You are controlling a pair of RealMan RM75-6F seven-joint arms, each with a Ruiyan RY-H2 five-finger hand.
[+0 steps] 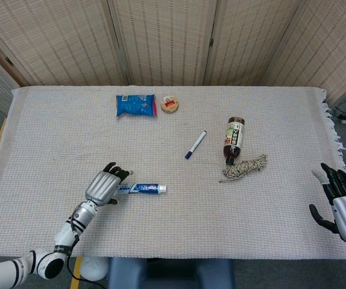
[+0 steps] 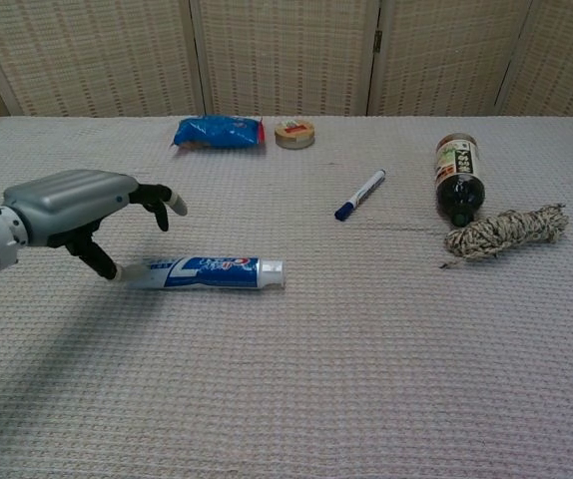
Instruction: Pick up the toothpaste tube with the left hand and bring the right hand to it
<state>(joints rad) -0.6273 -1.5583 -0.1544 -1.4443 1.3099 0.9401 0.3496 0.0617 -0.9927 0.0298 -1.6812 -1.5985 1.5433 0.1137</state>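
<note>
Head view: toothpaste tube [image 1: 141, 189] flat on the woven cloth [image 1: 58, 138], cap away from the left hand [image 1: 105, 185]. Left hand at the tube's crimped end, fingers spread, gripping nothing. Right hand [image 1: 340, 206] far off at the cloth's edge, fingers apart, empty.

Chest view: left hand [image 2: 77, 208] arched above the toothpaste tube [image 2: 207, 272] tail, thumb down beside it, unclosed.

The head view looks steeply down from above the near edge of the bench [image 1: 281, 229], facing 12 o'clock toward the folding screen [image 1: 161, 42], and takes in the whole top. The chest view sits lower and closer, looking across the bench [image 2: 366, 399] toward the same screen. Both share the toothpaste tube [image 1: 140, 189] and the bottle [image 2: 458, 178].
</note>
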